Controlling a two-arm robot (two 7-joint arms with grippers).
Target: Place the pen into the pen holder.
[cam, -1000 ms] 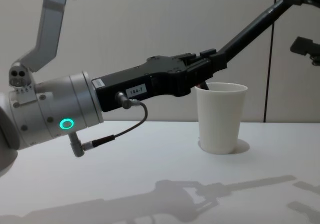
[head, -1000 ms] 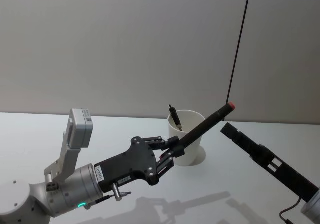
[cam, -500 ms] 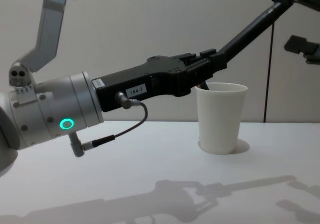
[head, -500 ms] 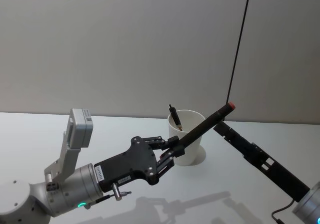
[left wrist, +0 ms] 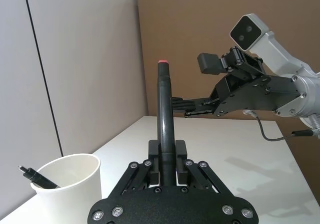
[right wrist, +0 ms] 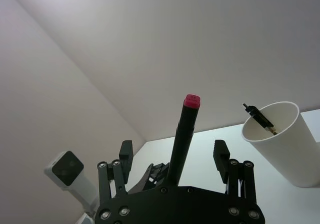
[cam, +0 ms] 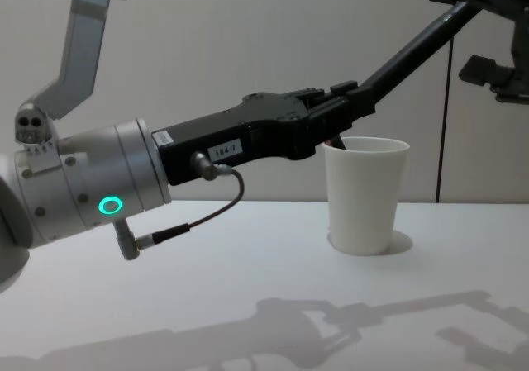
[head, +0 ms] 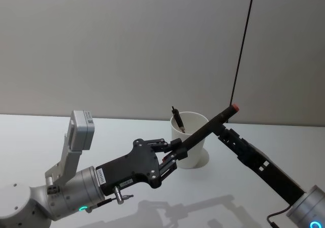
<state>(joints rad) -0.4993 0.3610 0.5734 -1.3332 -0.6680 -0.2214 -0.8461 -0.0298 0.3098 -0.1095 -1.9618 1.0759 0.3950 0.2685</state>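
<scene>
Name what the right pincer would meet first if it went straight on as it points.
Probably the black pen, held in the left pincer: its upper shaft stands between the open fingers of the right pincer, though depth is unclear.

Bright, even light from above. Soft-edged arm shadows lay on the white bench (cam: 264, 255) near the camera, a faint one beside the pen holder (cam: 366, 197). Focus sharp throughout.
</scene>
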